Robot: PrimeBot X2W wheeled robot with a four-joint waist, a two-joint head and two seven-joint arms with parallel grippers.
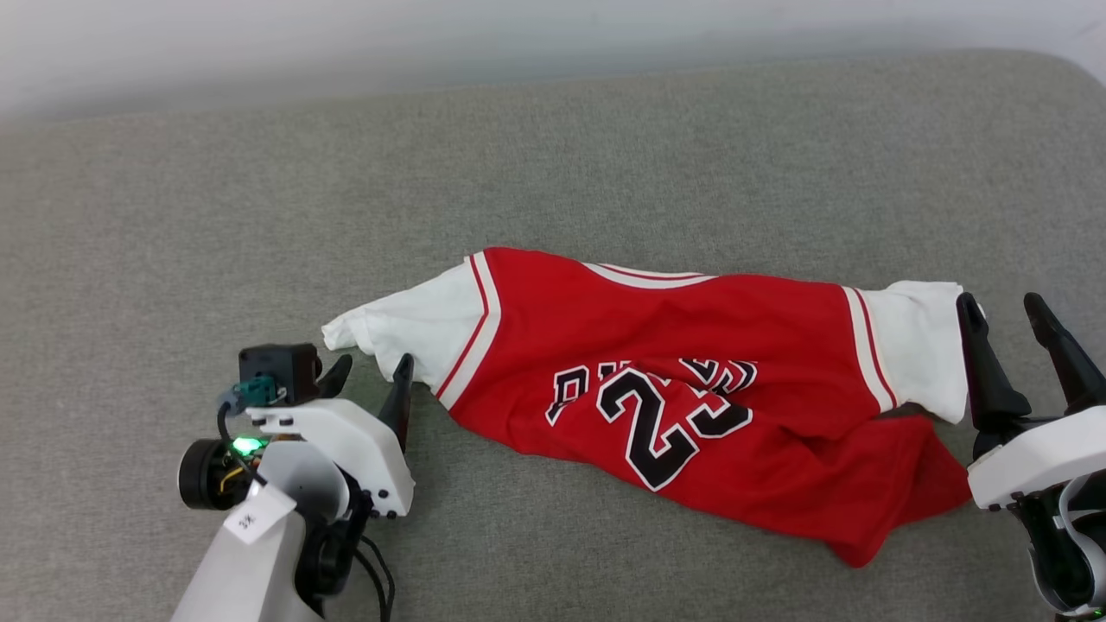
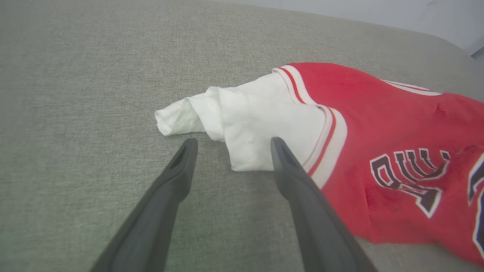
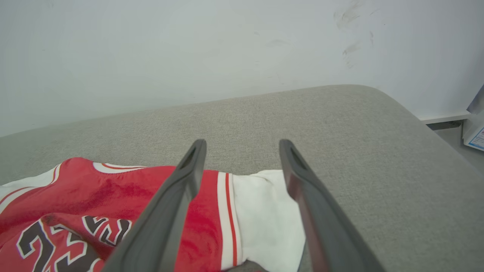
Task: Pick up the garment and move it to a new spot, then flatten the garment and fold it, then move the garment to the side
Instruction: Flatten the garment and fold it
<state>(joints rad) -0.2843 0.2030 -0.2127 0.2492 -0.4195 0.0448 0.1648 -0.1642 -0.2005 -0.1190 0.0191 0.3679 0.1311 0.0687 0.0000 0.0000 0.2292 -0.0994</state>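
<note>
Garment (image 1: pixel 691 389) lies between left gripper (image 1: pixel 375 361) and right gripper (image 1: pixel 1001 301) — both spread, empty; cushion (image 1: pixel 605 155) bare toward its far edge.

grey woven-fabric cushion surface (image 1: pixel 553 155) free across the far half and the left, rumpled red jersey t-shirt with white sleeves (image 1: pixel 691 380) spread across the near middle, free strip nearer than it, pale wall (image 1: pixel 346 34) closing the far edge, cushion's rounded corner far right

A grey woven upholstered surface (image 1: pixel 605 155) (rounded at its far corner) is set against a white wall (image 3: pixel 151 45), which is marked by faint scuffs (image 3: pixel 349 49); a blue-printed white object (image 3: pixel 475 134) is seen beyond the corner.
</note>
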